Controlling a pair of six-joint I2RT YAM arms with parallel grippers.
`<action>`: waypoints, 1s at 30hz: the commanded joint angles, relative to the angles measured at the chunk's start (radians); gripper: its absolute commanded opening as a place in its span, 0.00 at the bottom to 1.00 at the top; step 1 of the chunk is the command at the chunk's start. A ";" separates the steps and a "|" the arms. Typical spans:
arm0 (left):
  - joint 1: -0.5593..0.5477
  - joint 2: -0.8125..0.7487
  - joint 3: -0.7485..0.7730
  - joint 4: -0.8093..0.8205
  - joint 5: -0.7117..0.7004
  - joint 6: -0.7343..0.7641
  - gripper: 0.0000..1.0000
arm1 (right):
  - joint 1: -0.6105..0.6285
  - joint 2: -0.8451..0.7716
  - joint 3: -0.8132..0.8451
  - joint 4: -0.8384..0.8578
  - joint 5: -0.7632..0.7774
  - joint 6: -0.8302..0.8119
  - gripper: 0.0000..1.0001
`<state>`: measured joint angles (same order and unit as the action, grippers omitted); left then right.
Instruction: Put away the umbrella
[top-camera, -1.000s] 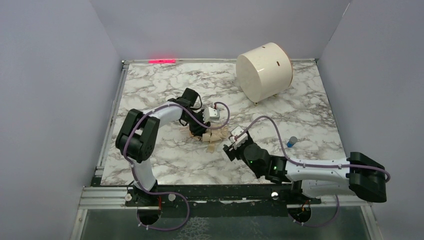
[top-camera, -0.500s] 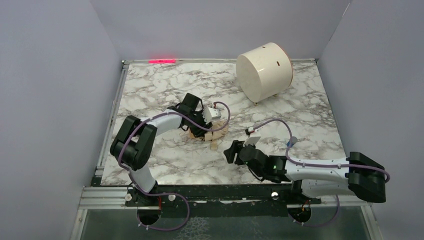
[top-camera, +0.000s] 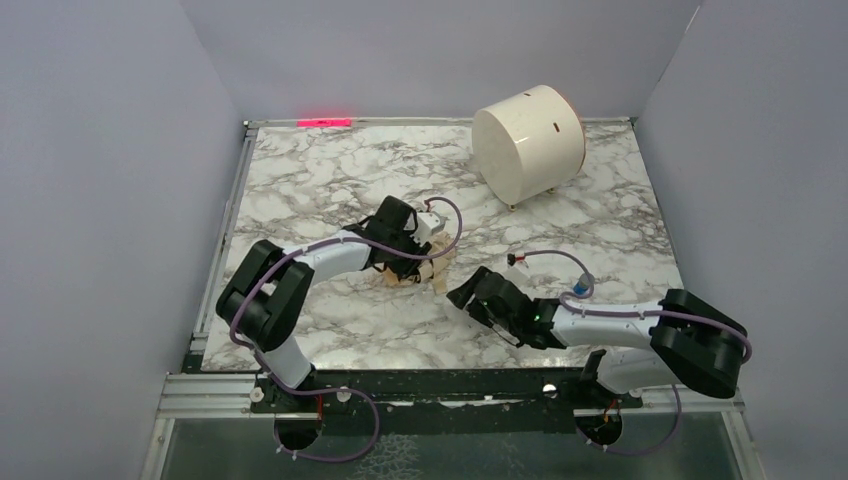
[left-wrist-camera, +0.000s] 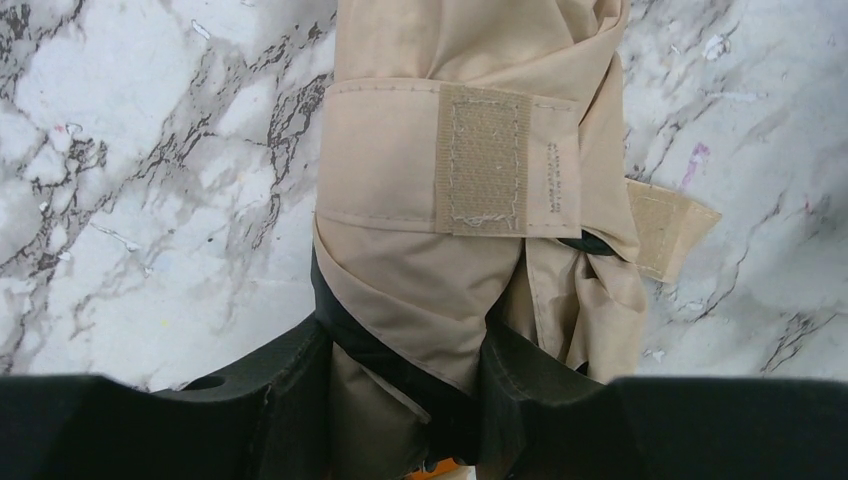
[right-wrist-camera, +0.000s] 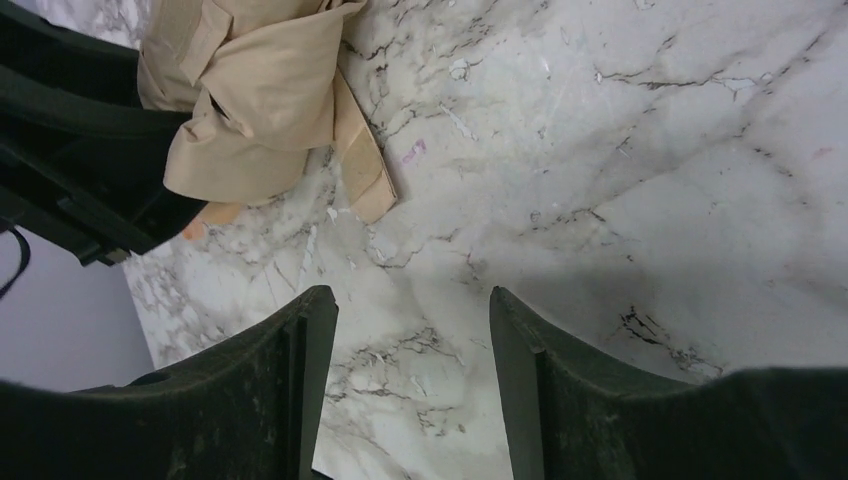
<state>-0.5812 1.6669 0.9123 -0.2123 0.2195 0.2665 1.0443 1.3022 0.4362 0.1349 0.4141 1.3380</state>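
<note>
The umbrella (top-camera: 418, 272) is a folded beige bundle lying on the marble table (top-camera: 330, 170) near the middle. In the left wrist view its strap (left-wrist-camera: 400, 150) is wrapped round the fabric, a velcro patch (left-wrist-camera: 482, 158) faces up, and a loose strap end (left-wrist-camera: 672, 226) sticks out to the right. My left gripper (left-wrist-camera: 405, 345) is shut on the umbrella's near end, with fabric squeezed between both fingers. My right gripper (right-wrist-camera: 410, 300) is open over bare marble, a short way from the umbrella (right-wrist-camera: 250, 90) and its strap end (right-wrist-camera: 365, 175). In the top view the right gripper (top-camera: 462, 295) sits just right of the bundle.
A white cylindrical drum (top-camera: 528, 140) lies on its side at the back right. A small blue object (top-camera: 585, 283) sits by the right arm's cable. Grey walls close in the table on three sides, and a red light strip (top-camera: 325, 122) glows at the back edge.
My right arm has moved down, bringing its gripper close to the umbrella with its jaws a little narrower. The left gripper has stayed in about the same place, still holding the umbrella.
</note>
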 joint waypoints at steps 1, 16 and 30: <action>-0.027 0.060 -0.028 -0.066 -0.129 -0.195 0.00 | -0.048 0.037 0.014 0.091 -0.073 0.130 0.61; -0.079 0.090 -0.030 -0.093 -0.194 -0.256 0.00 | -0.135 0.186 0.062 0.071 -0.069 0.199 0.56; -0.086 0.099 -0.024 -0.098 -0.203 -0.251 0.00 | -0.221 0.251 0.053 0.154 -0.200 0.104 0.48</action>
<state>-0.6586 1.6897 0.9215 -0.1856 0.0692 0.0189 0.8261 1.5169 0.5030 0.3012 0.2790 1.4830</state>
